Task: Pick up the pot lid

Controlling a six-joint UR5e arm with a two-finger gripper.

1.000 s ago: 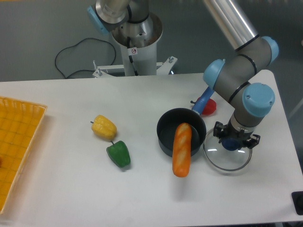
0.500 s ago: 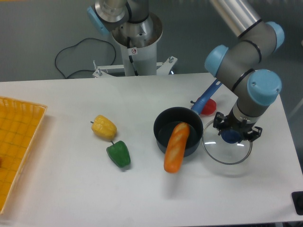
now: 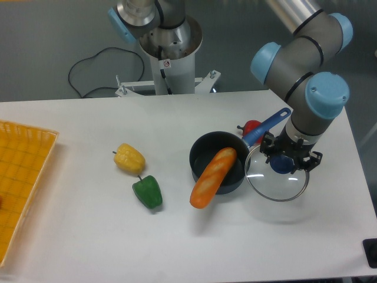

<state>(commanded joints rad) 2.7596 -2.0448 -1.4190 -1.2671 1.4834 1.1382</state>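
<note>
Clear lid [image 3: 272,187] — rim just beside black pot [image 3: 205,152] — orange item [image 3: 213,177] overhanging pot's edge

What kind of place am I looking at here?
Probably a robotics lab: a grey jointed robot arm reaches over a white tabletop set with a round black pan and a green toy-like pepper, perhaps practice props.

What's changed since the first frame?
Claw and pot lid moved up the image, slightly left. Blue handle swung clockwise; black pan nudged slightly left. Orange item pivoted, lower end left. Red item stayed put. No grip or release change visible. Yellow pepper and green pepper unchanged.
</note>
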